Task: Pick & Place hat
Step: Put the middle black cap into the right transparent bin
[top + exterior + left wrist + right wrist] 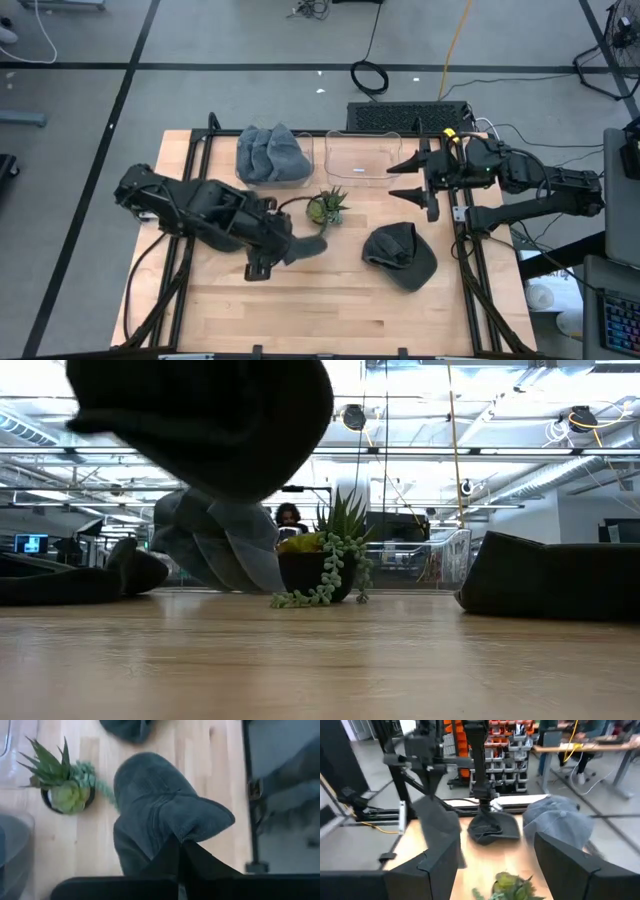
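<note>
Gripping hat (305, 247), left gripper (285, 248) raised

Dark grey cap (305, 247) in the black left gripper (290, 243), a second dark grey cap (399, 255) on the pale wood table (340, 300), blue-grey caps (270, 153) in a clear bin (306, 150), green succulent (327, 207) — black pot, black right gripper (408, 179)

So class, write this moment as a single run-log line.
left gripper: shut on hat, lifted near plant | right gripper: open, waiting by empty bin | second hat: on table | other bin: hats
</note>
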